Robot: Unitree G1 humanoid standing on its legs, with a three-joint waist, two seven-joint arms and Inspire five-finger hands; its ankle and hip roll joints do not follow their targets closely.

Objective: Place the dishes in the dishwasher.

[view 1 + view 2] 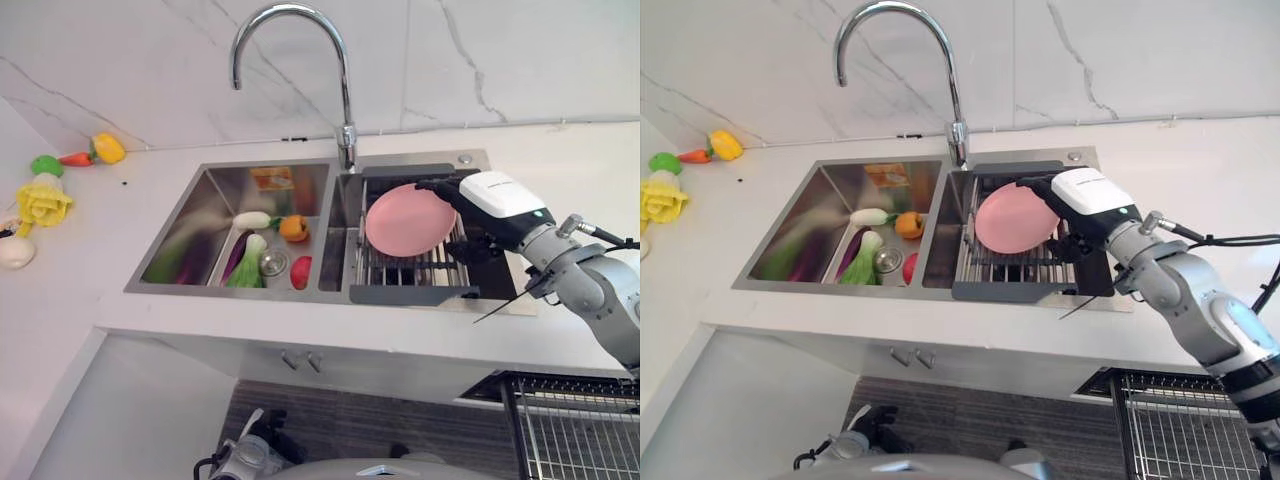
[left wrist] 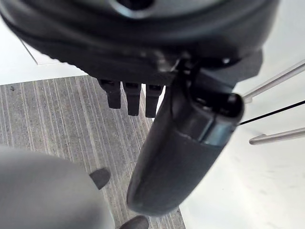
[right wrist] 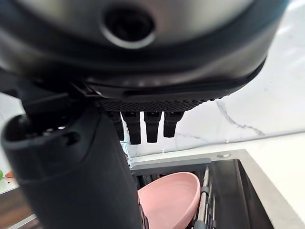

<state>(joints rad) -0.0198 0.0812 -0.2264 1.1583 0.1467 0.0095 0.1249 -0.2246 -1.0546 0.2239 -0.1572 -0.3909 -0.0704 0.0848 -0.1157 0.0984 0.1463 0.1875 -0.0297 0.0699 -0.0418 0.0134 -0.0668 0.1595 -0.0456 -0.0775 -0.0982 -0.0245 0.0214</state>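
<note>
In the left eye view a double steel sink (image 1: 200,215) is set into a white counter (image 1: 90,260) under a tall curved tap (image 1: 300,60). The right basin holds a dark drying rack (image 1: 415,270), and a pink plate (image 1: 408,220) stands tilted on edge in it, leaning toward the right hand (image 1: 480,195), which comes in from the right and sits at the plate's right rim; whether its fingers are closed on the rim I cannot tell from here. The left basin holds toy food, among them a white radish (image 1: 252,219), an orange fruit (image 1: 294,228) and a green leafy vegetable (image 1: 248,262). More toy vegetables lie on the counter at the far left, a yellow pepper (image 1: 108,148) near the wall. A wire dishwasher basket (image 1: 575,430) shows at the lower right, below the counter and well apart from the plate. The right eye view gives the same scene, the hand's white cover against the plate's upper right edge. In the left wrist view the left hand (image 2: 181,148) hangs over a grey wood-grain floor (image 2: 62,124), fingers straight and thumb relaxed, holding nothing. In the right wrist view the fingertips point straight out above the plate, which stands in the rack just beside the thumb; contact is not clear.
</note>
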